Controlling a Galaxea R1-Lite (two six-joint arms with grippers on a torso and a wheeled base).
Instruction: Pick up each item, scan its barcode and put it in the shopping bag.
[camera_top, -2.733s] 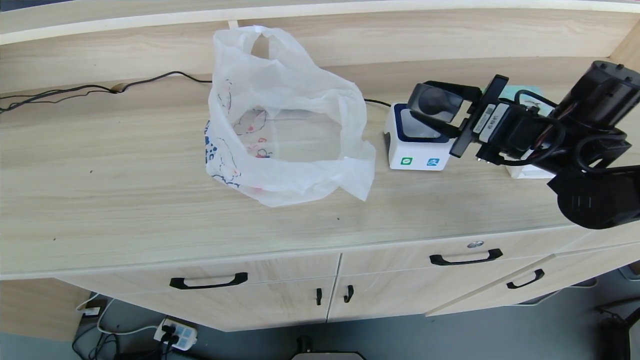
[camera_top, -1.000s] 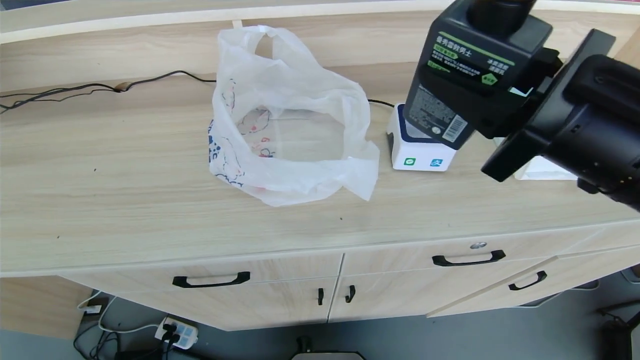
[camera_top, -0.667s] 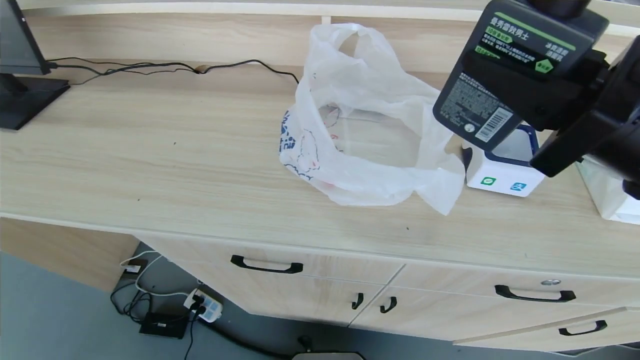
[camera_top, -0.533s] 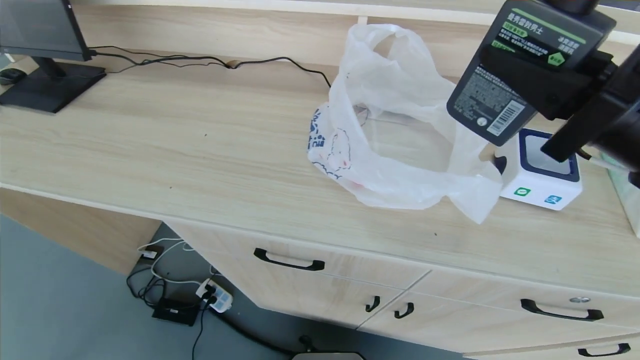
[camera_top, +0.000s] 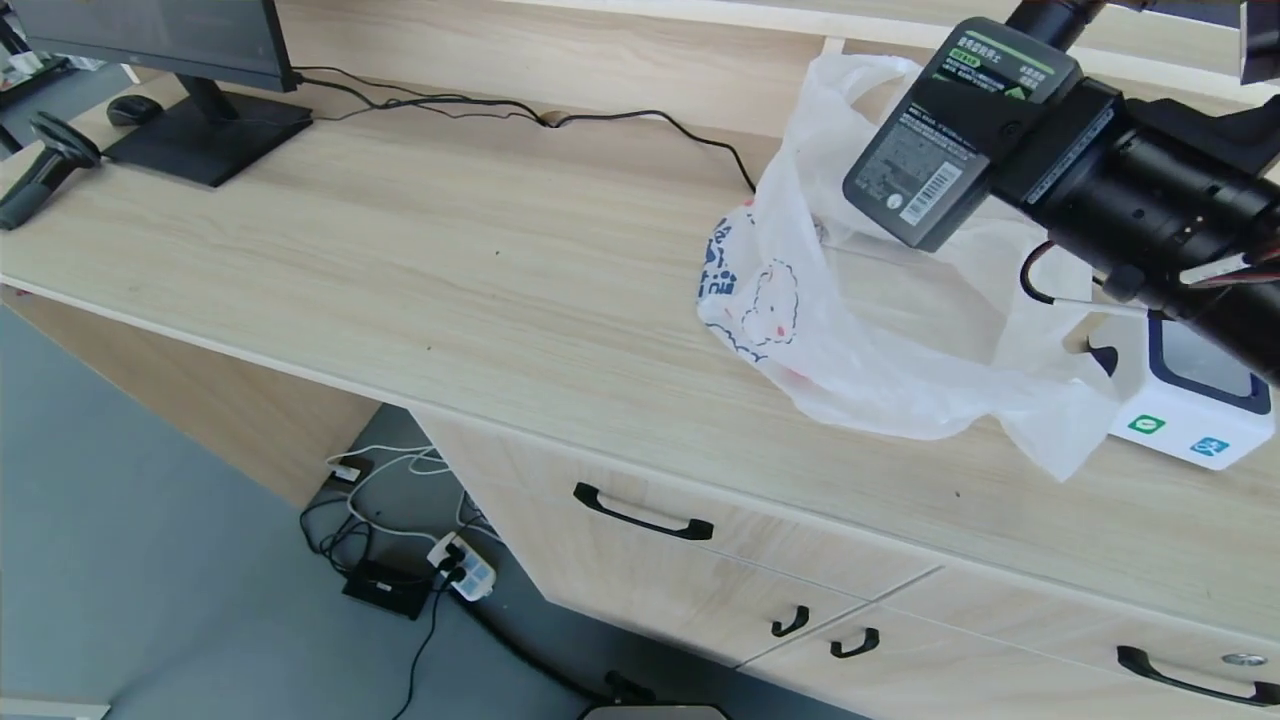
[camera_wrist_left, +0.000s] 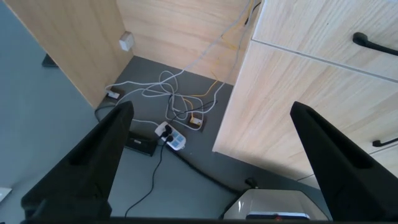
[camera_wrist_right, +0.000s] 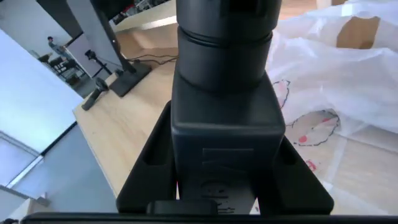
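Note:
My right gripper (camera_top: 1035, 135) is shut on a black bottle (camera_top: 945, 150) with a green-striped label and a barcode on its side. The bottle hangs tilted above the open mouth of the white plastic shopping bag (camera_top: 880, 340), which stands on the wooden counter (camera_top: 450, 260). In the right wrist view the black bottle (camera_wrist_right: 227, 124) sits between the fingers (camera_wrist_right: 146, 171), with the shopping bag (camera_wrist_right: 339, 74) beyond it. The white barcode scanner box (camera_top: 1190, 410) stands just right of the bag. My left gripper (camera_wrist_left: 208, 168) hangs open over the floor beside the cabinet.
A monitor (camera_top: 165, 50), a mouse (camera_top: 130, 108) and a hand-held scanner (camera_top: 40, 165) stand at the counter's far left. A black cable (camera_top: 520, 110) runs along the back wall to the bag. Drawers with black handles (camera_top: 640, 515) lie below the counter's front edge.
The head camera has swung left, shifting the scene right. My right gripper has carried the black bottle from above the scanner box to over the bag's mouth.

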